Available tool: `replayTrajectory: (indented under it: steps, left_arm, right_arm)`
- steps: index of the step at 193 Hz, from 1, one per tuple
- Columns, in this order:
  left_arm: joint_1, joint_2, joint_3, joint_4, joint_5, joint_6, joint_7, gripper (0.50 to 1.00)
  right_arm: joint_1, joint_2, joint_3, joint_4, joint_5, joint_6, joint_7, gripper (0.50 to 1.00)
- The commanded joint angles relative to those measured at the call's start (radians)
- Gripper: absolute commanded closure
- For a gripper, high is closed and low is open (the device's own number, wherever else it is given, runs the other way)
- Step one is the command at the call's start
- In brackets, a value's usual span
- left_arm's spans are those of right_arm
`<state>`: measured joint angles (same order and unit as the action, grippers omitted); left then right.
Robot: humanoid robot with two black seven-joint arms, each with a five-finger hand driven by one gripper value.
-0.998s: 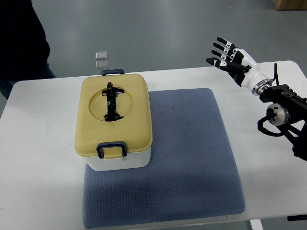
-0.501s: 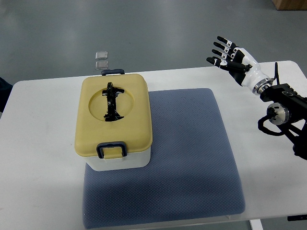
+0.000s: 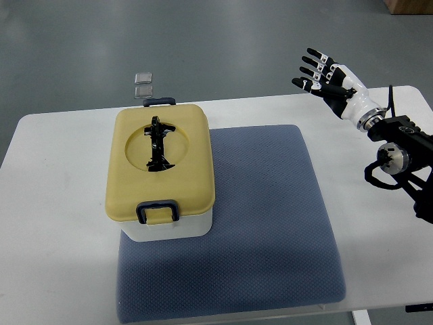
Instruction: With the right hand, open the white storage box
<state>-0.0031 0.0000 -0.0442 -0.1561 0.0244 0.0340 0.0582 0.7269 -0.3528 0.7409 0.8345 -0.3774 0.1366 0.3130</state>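
White table (image 3: 67,203) on grey floor (image 3: 223,47)

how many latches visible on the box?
2: one latch on the lid's near edge, one latch on its far edge. The storage box may hide others on its sides.

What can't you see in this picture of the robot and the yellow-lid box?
- Inside of the storage box: hidden by its shut yellow lid, top view.
- The two small clear things on the floor: too small to identify.
- Right hand: its arm is cut off by the picture's right edge.
- Left arm: out of view.
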Motion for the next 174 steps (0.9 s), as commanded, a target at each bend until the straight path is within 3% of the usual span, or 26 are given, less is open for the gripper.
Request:
replayTrajectory:
  steps: [1,60,85,134,157,174]
  left_arm:
    - [0.000,0.000,0.000,0.000,0.000,0.001,0.000,0.500]
    - [0.000,0.000,0.000,0.000,0.000,0.000,0.000,0.500]
    - [0.000,0.000,0.000,0.000,0.000,0.000,0.000,0.500]
    - [0.000,0.000,0.000,0.000,0.000,0.000,0.000,0.500]
    - [0.000,0.000,0.000,0.000,0.000,0.000,-0.001,0.500]
    - [0.000,0.000,0.000,0.000,0.000,0.000,0.000,0.500]
  right_arm:
    - [0.000,0.000,0.000,0.000,0.000,0.001,0.000,0.572]
    - [0.020,-0.014,-0.002,0.000,-0.002,0.005,0.001,0.570]
    - [0.020,-0.020,-0.002,-0.009,-0.005,0.078,0.015,0.568]
    - [0.022,-0.018,-0.002,-0.008,-0.003,0.112,0.017,0.568]
    - [0.022,-0.020,-0.002,-0.009,0.000,0.181,0.018,0.568]
    - [0.022,-0.023,-0.002,-0.008,0.005,0.273,0.018,0.568]
